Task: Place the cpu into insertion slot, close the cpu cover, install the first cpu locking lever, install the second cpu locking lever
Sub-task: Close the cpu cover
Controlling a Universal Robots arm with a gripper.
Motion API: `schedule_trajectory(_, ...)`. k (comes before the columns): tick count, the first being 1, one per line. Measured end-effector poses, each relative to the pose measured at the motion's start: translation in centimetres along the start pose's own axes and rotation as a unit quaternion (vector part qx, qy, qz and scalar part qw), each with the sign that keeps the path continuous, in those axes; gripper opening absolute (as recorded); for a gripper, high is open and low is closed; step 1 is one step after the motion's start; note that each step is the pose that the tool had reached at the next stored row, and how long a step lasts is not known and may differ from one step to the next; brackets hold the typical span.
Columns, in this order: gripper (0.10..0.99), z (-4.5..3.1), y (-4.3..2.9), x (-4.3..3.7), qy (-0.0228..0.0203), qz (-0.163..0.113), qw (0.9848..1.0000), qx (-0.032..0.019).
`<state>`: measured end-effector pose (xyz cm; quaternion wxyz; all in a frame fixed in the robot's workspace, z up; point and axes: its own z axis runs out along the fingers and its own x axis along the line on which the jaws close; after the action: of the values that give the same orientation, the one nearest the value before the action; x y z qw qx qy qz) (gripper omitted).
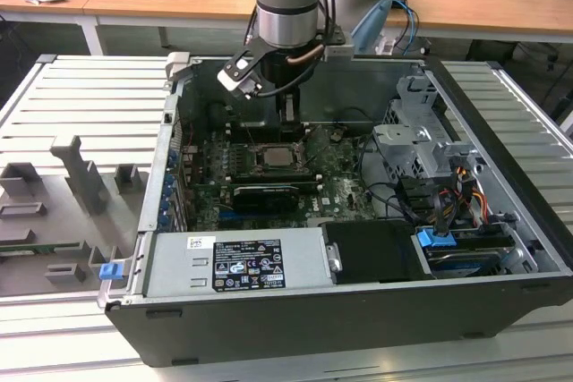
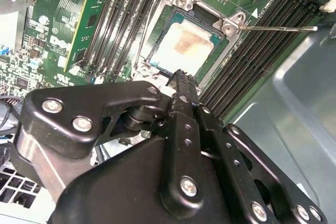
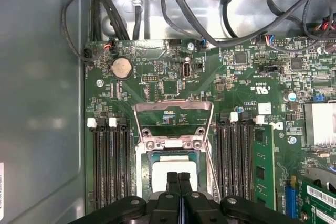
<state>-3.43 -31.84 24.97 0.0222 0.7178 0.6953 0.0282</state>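
Inside the open computer case (image 1: pixel 269 328), the cpu (image 1: pixel 276 157) sits in its socket on the motherboard (image 1: pixel 345 181), with memory slots (image 3: pixel 110 166) on both sides of it. The gripper (image 1: pixel 288 118) hangs just above the cpu. In the exterior view, a graphics card (image 1: pixel 264 194) lies just in front, the power supply (image 1: pixel 237 261) runs along the nearest wall, and the drive cage (image 1: pixel 416 140) stands at the exterior view's right.

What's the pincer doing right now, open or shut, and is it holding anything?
The pincer: shut, fingers pressed together, nothing seen between them, close over the cpu.
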Motion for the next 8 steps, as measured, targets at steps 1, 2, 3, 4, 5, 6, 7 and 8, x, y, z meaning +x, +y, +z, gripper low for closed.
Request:
schedule_trajectory(1, 0.106, 0.0, 0.02, 0.0, 0.0001, 0.0, 1.0, 0.0)
schedule_trajectory(2, 0.106, 0.0, 0.12, 0.01, 0.0, 0.0, 1.0, 0.0)
schedule_trajectory(3, 0.106, 0.01, 0.2, 0.01, 0.0, 0.0, 1.0, 0.0)
schedule_trajectory(4, 0.106, -0.01, 0.24, 0.01, -0.0001, 0.0, 1.0, 0.0001)
schedule_trajectory(5, 0.106, -0.15, 0.26, 0.02, -0.0007, 0.0, 1.0, 0.0001)
schedule_trajectory(6, 0.106, -0.28, 0.27, 0.03, -0.001, 0.0, 1.0, 0.0)
schedule_trajectory(7, 0.106, -0.42, 0.28, 0.04, -0.0012, 0.0, 1.0, 0.0)
schedule_trajectory(8, 0.106, -0.56, 0.3, 0.05, -0.0013, 0.0, 1.0, 0.0)
